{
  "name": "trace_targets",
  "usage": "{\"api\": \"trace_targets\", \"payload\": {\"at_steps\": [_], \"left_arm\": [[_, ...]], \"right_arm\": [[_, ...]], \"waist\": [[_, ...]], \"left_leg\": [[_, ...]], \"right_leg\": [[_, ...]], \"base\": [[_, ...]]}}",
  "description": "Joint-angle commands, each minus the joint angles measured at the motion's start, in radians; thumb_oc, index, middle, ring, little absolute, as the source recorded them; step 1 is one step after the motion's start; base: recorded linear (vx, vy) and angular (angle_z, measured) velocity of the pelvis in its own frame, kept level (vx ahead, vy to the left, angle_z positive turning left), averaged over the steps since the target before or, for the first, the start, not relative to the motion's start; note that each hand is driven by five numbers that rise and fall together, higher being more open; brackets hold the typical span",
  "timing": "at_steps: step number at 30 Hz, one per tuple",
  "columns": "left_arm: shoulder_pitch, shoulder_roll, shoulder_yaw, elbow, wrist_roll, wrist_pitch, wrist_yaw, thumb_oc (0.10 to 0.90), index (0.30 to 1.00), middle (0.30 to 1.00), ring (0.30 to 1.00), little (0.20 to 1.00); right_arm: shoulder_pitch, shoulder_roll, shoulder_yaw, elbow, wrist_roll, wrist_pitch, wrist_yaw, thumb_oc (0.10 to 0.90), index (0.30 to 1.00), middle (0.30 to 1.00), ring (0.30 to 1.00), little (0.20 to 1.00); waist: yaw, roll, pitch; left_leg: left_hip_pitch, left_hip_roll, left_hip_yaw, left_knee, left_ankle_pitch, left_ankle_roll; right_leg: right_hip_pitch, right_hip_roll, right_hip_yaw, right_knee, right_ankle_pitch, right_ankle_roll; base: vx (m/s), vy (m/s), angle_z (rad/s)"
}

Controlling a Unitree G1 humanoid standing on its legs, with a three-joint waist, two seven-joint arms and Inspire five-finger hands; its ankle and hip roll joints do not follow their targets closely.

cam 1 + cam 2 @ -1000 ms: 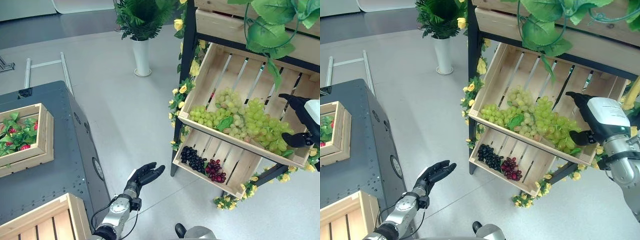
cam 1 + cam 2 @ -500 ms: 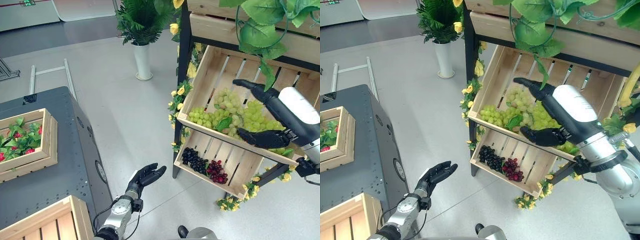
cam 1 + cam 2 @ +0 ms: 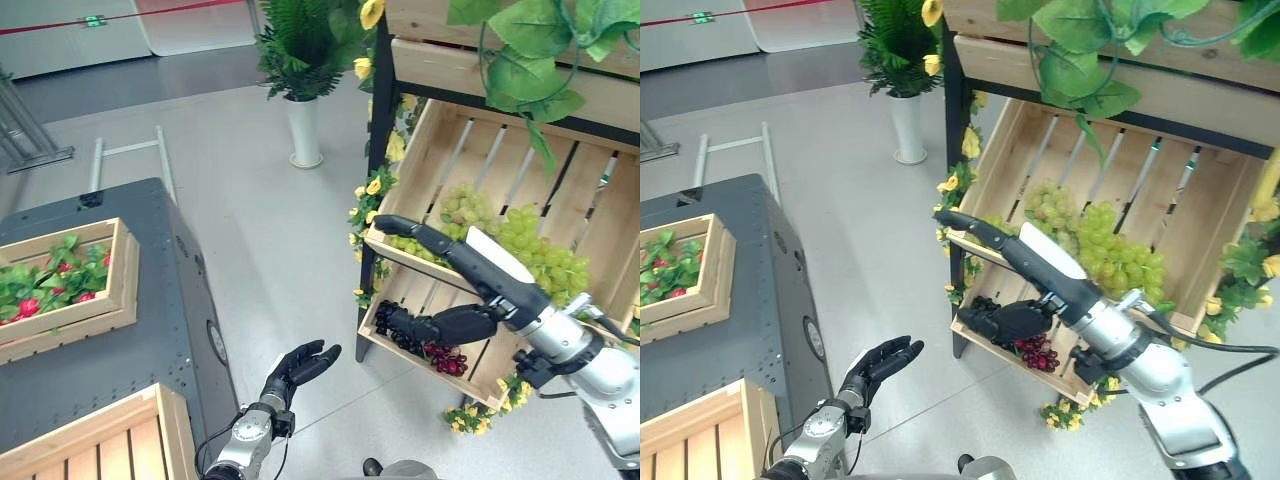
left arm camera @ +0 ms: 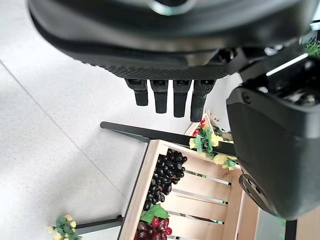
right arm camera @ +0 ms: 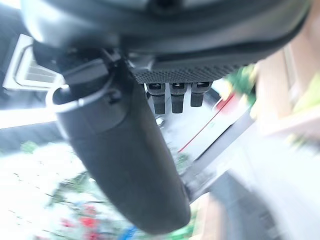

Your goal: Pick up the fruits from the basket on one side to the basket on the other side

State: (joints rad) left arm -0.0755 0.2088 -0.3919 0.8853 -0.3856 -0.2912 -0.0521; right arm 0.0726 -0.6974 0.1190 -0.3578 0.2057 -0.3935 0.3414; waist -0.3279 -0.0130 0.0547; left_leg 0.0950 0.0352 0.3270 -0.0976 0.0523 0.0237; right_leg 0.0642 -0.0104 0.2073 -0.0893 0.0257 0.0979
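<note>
Swung across from the far right end of the upper crate to its front left corner: right hand [image 3: 455, 290], fingers straight and spread, thumb apart below them, holding nothing. Now held in front of the tilted shelf, fingers over the upper crate's near rim, thumb level with the lower crate [image 3: 470, 372]. Whole view also shifted, so some of that change belongs to the camera.

Green grapes [image 3: 520, 245] heaped in the upper crate [image 3: 430, 150], untouched. Dark grapes [image 4: 165, 175] and a small red bunch [image 3: 447, 360] lying in the lower crate, partly covered by the thumb in the head views. Left hand [image 3: 298, 366] low over the floor beside the grey cabinet [image 3: 130, 330], palm inward, fingers loosely extended, empty and idle.

On the cabinet: a wooden crate of leaves and red fruit [image 3: 60, 290] at the left, and an open slatted crate [image 3: 100, 445] at the near corner, likely the destination.

Step in hand, as judged: drawing the right hand back from the shelf, nothing yet picked. Next move probably calls for moving the right hand further away from the shelf, still open and empty.
</note>
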Motion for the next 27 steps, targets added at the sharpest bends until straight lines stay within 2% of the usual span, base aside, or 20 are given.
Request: {"api": "trace_targets", "payload": {"at_steps": [1,2,3,5,12,20,23,27], "left_arm": [[-0.091,0.019,-0.008,0.017,0.005,-0.094,0.025,0.8,0.9,0.9,0.9,0.9],[-0.092,0.012,-0.015,0.029,0.003,-0.094,0.036,0.8,0.9,0.9,0.9,0.9],[-0.092,0.011,-0.016,0.031,0.003,-0.094,0.038,0.8,0.9,0.9,0.9,0.9],[-0.093,0.003,-0.026,0.055,0.005,-0.101,0.054,0.8,0.9,0.9,0.9,0.9],[-0.093,-0.004,-0.043,0.096,0.028,-0.082,0.093,0.8,0.9,0.9,0.9,0.9],[-0.06,-0.026,-0.032,0.123,-0.003,-0.039,0.064,0.8,0.9,0.9,0.9,0.9],[-0.044,-0.036,-0.022,0.154,0.038,-0.022,0.068,0.8,0.9,0.9,0.9,0.9],[-0.018,-0.034,-0.004,0.19,0.106,-0.022,0.077,0.8,0.9,0.9,0.9,0.9]], "right_arm": [[-0.15,0.076,0.019,0.053,0.121,-0.109,-0.032,0.8,0.9,0.9,0.9,0.9],[-0.156,0.116,0.064,0.085,0.165,-0.088,-0.02,0.8,0.9,0.9,0.9,0.9],[-0.157,0.123,0.072,0.091,0.166,-0.085,-0.018,0.8,0.9,0.9,0.9,0.9],[-0.162,0.19,0.156,0.16,0.183,-0.081,-0.031,0.8,0.9,0.9,0.9,0.9],[-0.17,0.285,0.306,0.328,0.144,-0.068,-0.114,0.8,0.9,0.9,0.9,0.9],[-0.147,0.341,0.344,0.538,0.174,0.006,-0.17,0.8,0.9,0.9,0.9,0.9],[-0.148,0.369,0.361,0.69,0.171,0.033,-0.142,0.8,0.9,0.9,0.9,0.9],[-0.148,0.379,0.37,0.801,0.111,0.067,-0.147,0.8,0.9,0.9,0.9,0.9]], "waist": [[0.064,-0.012,-0.016],[0.071,-0.011,-0.014],[0.072,-0.01,-0.013],[0.084,-0.008,-0.007],[0.118,-0.004,0.006],[0.146,0.002,0.013],[0.167,-0.001,0.014],[0.194,-0.005,0.012]], "left_leg": [[0.083,-0.055,-0.011,0.03,-0.205,0.032],[0.084,-0.057,-0.019,0.029,-0.202,0.03],[0.084,-0.057,-0.02,0.029,-0.201,0.029],[0.085,-0.058,-0.031,0.026,-0.195,0.027],[0.069,-0.063,-0.044,0.027,-0.172,0.023],[0.071,-0.069,-0.079,0.02,-0.167,0.022],[0.071,-0.071,-0.1,0.016,-0.165,0.021],[0.072,-0.072,-0.118,0.016,-0.163,0.018]], "right_leg": [[-0.029,0.075,-0.026,0.016,-0.003,0.008],[-0.026,0.072,-0.035,0.016,-0.002,0.007],[-0.026,0.071,-0.037,0.016,-0.002,0.007],[-0.021,0.065,-0.052,0.015,-0.002,0.006],[-0.032,0.053,-0.082,0.022,0.006,-0.002],[-0.016,0.042,-0.121,0.023,-0.001,-0.006],[-0.007,0.037,-0.15,0.021,-0.006,-0.009],[0.005,0.031,-0.18,0.017,-0.012,-0.015]], "base": [[-0.03,-0.039,0.11],[-0.02,-0.026,0.09],[-0.02,-0.034,0.2],[-0.02,-0.037,0.19],[-0.05,-0.05,0.1],[0.0,-0.027,0.1],[0.01,-0.047,0.11],[0.05,-0.066,0.18]]}}
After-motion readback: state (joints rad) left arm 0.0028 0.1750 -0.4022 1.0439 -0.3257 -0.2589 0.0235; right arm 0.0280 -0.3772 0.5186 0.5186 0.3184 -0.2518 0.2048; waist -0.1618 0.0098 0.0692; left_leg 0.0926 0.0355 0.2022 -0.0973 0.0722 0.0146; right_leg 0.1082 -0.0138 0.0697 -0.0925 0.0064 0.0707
